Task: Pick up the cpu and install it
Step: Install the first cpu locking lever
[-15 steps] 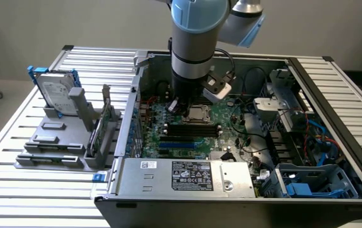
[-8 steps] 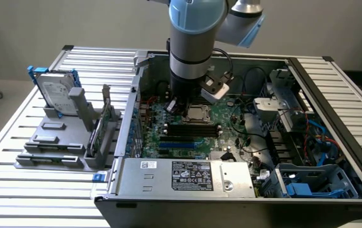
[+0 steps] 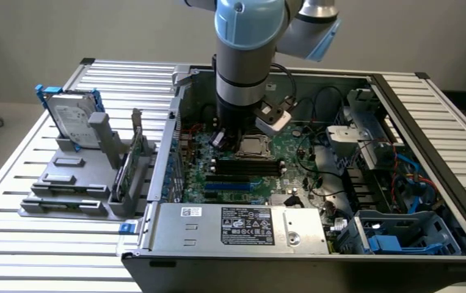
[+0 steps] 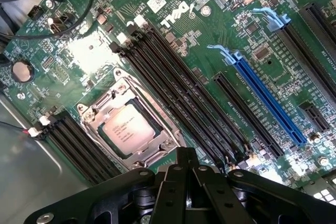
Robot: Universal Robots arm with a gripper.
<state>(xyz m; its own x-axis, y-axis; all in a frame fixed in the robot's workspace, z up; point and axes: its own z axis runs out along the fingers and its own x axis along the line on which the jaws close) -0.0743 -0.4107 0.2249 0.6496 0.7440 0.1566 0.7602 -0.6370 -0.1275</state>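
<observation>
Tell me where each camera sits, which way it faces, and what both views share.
Exterior view: off the arm, above the table, looking down into the open computer case; the robot arm reaches in over the motherboard.
Wrist view: on the wrist, looking down at the motherboard at close range; the black gripper shows at the picture's edge.
Shared: the cpu sitting in its socket frame, and the memory slots beside it.

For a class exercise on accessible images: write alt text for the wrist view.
A small square silver-topped cpu sits inside a metal socket frame on a green Dell motherboard, flanked by black memory slots and a long blue expansion slot; the black gripper hangs nearby.
</observation>
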